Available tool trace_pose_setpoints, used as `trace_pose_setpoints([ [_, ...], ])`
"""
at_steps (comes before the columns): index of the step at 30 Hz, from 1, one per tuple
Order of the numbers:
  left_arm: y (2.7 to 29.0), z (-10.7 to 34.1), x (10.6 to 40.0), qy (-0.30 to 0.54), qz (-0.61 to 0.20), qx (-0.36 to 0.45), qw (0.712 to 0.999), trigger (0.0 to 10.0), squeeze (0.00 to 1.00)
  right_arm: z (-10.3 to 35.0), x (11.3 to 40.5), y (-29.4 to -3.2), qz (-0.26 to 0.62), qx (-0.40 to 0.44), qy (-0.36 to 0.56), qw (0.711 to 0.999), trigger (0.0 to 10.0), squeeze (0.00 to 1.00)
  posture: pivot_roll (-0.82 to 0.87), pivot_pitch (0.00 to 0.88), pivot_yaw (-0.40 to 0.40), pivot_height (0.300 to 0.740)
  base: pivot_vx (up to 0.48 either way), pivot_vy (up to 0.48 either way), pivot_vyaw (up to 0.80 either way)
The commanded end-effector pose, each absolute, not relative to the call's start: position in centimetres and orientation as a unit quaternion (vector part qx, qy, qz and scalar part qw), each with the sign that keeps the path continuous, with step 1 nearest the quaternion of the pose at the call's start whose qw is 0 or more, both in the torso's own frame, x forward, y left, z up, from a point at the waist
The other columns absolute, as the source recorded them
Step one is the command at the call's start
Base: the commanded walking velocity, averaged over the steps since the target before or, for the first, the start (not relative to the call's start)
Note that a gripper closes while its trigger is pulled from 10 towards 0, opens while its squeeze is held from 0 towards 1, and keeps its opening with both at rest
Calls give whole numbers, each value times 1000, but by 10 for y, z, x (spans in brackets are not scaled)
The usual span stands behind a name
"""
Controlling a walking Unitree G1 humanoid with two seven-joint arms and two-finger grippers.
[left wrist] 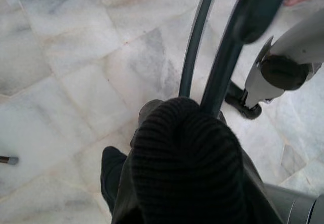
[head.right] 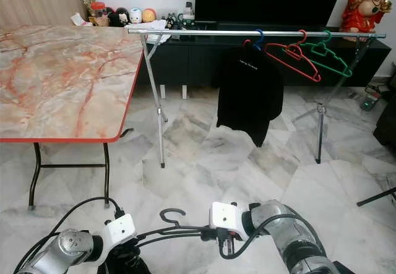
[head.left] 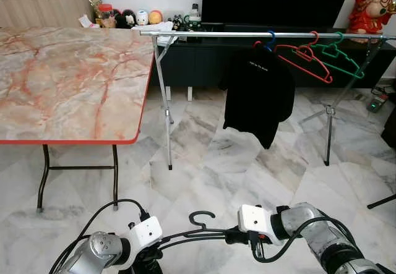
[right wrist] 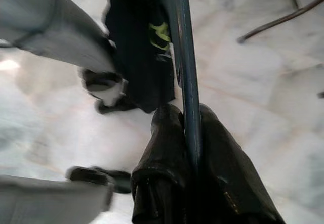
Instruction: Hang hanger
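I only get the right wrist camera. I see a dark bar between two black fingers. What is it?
Observer: It's a dark hanger, held low over the marble floor by the right gripper, shut on its bar.
Operator: Is the other hand helping?
Observer: Yes, the left gripper is at the hanger's other end, though I can't tell its grip.
Operator: Where does it go?
Observer: A silver rail stands ahead, beside a marble-top table.
Operator: Anything on it?
Observer: A black shirt, a red hanger and a green hanger.
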State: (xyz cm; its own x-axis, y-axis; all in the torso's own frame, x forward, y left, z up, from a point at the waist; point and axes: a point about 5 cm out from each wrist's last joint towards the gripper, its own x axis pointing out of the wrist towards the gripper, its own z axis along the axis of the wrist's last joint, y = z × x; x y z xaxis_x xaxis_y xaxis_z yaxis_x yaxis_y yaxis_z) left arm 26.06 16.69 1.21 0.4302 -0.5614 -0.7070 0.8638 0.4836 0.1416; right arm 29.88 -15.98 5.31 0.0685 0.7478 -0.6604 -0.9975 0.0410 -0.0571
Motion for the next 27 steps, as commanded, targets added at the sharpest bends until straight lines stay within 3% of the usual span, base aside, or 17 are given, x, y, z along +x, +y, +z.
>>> trace_pose_setpoints([
  [1,168,15,263,294,-440,255,809,0,0,55,293,-157,676,-208,239,665,10000,1000,62,49,-24,740,0,0,0],
  [3,167,15,263,293,-441,256,809,0,0,55,290,-160,695,-203,251,642,10000,1000,62,48,-24,740,0,0,0],
  [7,166,15,263,291,-444,257,807,0,0,47,278,-174,727,-253,314,556,10000,1000,61,54,-31,740,0,0,0],
  [10,164,14,262,290,-448,261,804,0,0,47,278,-178,730,-270,329,535,10000,1000,66,60,-36,740,0,0,0],
  [12,162,13,261,291,-451,261,802,0,0,50,286,-174,710,-301,305,559,10000,1000,67,62,-37,740,0,0,0],
  [13,162,13,260,292,-453,261,801,0,0,51,288,-172,701,-309,295,571,10000,859,65,67,-39,740,0,0,0],
  [14,162,12,259,293,-454,262,800,0,0,53,292,-168,690,-318,276,589,10000,63,65,68,-40,740,0,0,0],
  [15,161,12,259,294,-454,262,799,0,0,55,297,-164,675,-322,257,611,10000,0,66,70,-40,740,0,0,0],
  [16,161,10,257,296,-456,264,797,0,0,59,303,-158,652,-327,231,644,10000,0,67,72,-41,740,0,0,0],
  [17,161,9,256,299,-458,267,794,0,0,60,307,-155,641,-335,218,656,10000,0,68,76,-40,740,0,0,0],
  [24,162,7,254,305,-459,268,791,0,0,65,311,-156,630,-347,198,666,10000,0,69,82,-42,740,0,0,0],
  [27,163,6,253,307,-459,267,789,0,0,70,313,-159,629,-312,204,682,10000,0,66,83,-41,740,0,0,0],
])
